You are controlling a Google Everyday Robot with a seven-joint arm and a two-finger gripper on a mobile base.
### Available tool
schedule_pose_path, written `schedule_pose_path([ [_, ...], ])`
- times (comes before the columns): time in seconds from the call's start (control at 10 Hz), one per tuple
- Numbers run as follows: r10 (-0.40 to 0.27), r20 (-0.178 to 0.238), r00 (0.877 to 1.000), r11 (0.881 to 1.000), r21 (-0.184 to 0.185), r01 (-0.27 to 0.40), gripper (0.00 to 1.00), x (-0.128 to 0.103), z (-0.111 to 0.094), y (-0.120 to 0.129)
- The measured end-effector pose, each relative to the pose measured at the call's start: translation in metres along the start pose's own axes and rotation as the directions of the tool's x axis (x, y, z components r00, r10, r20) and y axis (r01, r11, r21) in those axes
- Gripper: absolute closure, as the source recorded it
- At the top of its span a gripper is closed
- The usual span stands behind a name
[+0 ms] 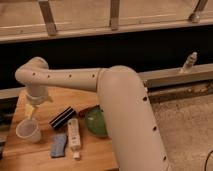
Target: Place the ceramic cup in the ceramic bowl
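Note:
The ceramic cup (28, 131), small, white and handleless, stands upright near the left edge of the wooden table (95, 159). The ceramic bowl (94, 123), round and glossy green, sits right of the table's middle, with its right part hidden behind my thick white arm. My gripper (31, 111) hangs from the wrist at the far left, just above and slightly behind the cup. It holds nothing that I can see.
A black block (62, 117), a white remote-like stick (74, 135) and a blue flat object (58, 145) lie between cup and bowl. A small bottle (189, 62) stands on the ledge at the right. A dark wall and railing run behind the table.

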Motion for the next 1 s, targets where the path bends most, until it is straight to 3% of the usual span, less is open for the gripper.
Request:
schedule_pose_path([
  [0.3, 0.013, -0.012, 1.000, 0.999, -0.035, -0.013, 0.20, 0.003, 0.015, 0.010],
  [1.0, 0.081, 0.016, 0.997, 0.993, -0.090, -0.079, 0.20, 0.012, 0.049, 0.020],
])
